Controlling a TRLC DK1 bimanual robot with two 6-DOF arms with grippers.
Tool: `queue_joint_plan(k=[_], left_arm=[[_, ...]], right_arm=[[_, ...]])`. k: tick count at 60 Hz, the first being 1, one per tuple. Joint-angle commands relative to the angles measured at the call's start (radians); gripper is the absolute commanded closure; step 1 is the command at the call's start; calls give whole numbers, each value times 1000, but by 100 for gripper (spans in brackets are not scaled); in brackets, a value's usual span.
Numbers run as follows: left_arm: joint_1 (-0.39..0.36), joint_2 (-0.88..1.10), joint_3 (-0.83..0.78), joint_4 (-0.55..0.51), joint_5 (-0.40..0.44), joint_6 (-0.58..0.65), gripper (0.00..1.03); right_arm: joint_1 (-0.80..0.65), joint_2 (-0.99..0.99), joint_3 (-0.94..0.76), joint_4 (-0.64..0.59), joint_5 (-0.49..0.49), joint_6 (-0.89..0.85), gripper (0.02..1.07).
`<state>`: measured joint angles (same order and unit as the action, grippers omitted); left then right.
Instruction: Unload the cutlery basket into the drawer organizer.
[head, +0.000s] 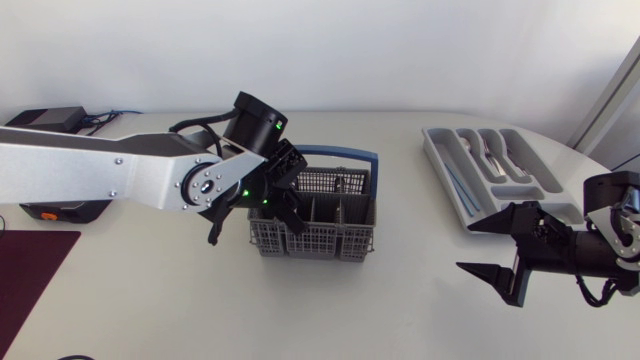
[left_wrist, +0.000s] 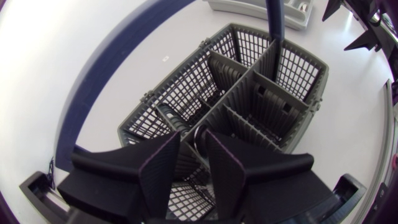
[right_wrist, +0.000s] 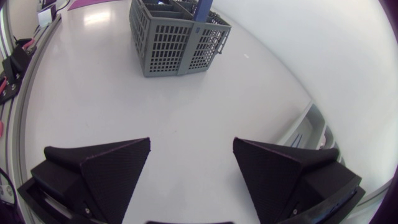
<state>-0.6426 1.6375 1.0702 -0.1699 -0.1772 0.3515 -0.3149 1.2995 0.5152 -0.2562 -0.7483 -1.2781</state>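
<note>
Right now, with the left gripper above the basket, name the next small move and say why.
Probably lower the left gripper a little into the cutlery basket. Its fingers stand slightly apart, and a metal piece lies just beyond their tips in that compartment, not yet gripped.

White table (head: 150, 290) — basket (head: 315, 240), organizer (head: 445, 170), mat (head: 30, 270)

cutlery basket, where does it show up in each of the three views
Head view: cutlery basket in the middle of the table, under the left end effector.
Left wrist view: cutlery basket directly under and ahead of the left end effector.
Right wrist view: cutlery basket far ahead of the right end effector.
Shared landmark: the basket's blue handle.
</note>
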Motion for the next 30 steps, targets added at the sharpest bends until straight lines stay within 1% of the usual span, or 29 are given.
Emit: queue_joint_plan(k=[1,8,16,18,25,27,30], left_arm=[[3,31,-29,13,10,24,80],[0,33,-33,20,15,29,89],[-2,33,-42,21,16,30,92],[-3,33,-46,23,16,33,95],[-8,28,-59,26,16,41,98],[-8,25,-61,29,16,46,100],[-9,19,-69,36,18,47,100]], right_arm=[[10,-2,-32,11,-6,20,11],[10,-2,-38,15,-6,20,11],[10,-2,-43,18,-6,20,11],[10,-2,-44,20,-8,20,11],[10,0,-46,21,-8,20,11],[10,0,-47,21,-8,20,11],[10,-2,-47,21,-8,20,11]])
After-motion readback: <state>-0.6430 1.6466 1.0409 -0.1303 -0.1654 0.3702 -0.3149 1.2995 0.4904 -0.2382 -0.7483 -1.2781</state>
